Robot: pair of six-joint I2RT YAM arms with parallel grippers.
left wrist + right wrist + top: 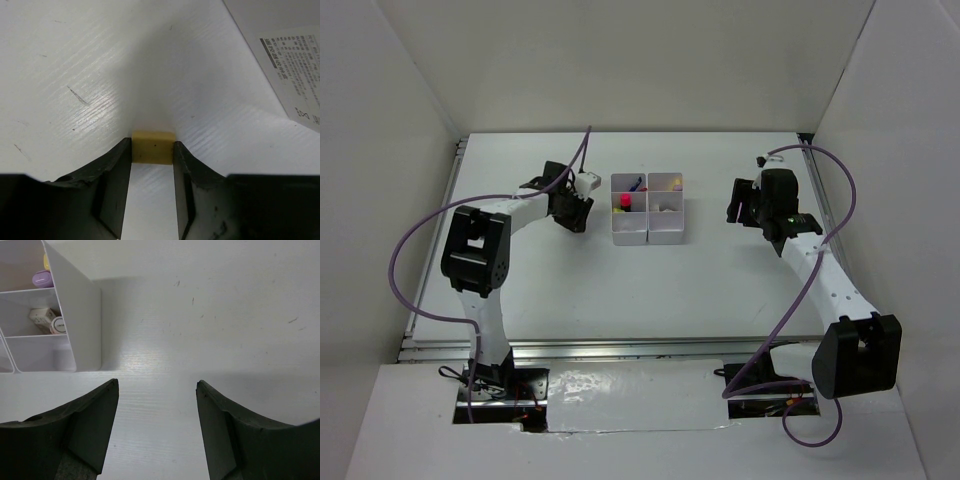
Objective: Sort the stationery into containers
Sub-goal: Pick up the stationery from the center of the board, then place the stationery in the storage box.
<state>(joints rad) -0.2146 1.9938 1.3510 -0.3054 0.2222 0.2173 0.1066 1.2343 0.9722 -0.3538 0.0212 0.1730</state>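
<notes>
Open table (165, 340) between right tool (156, 385) and containers (80, 315), left tool (152, 150) near them

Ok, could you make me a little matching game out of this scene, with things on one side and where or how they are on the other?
Things
1. tan eraser
2. lilac tube
3. right gripper
4. white container

Place or state
A. open, holding nothing
B. standing on the table, compartments facing up
C. pinched in the left gripper
D. inside one of the compartments

Pairs: 1-C, 2-D, 3-A, 4-B
</notes>
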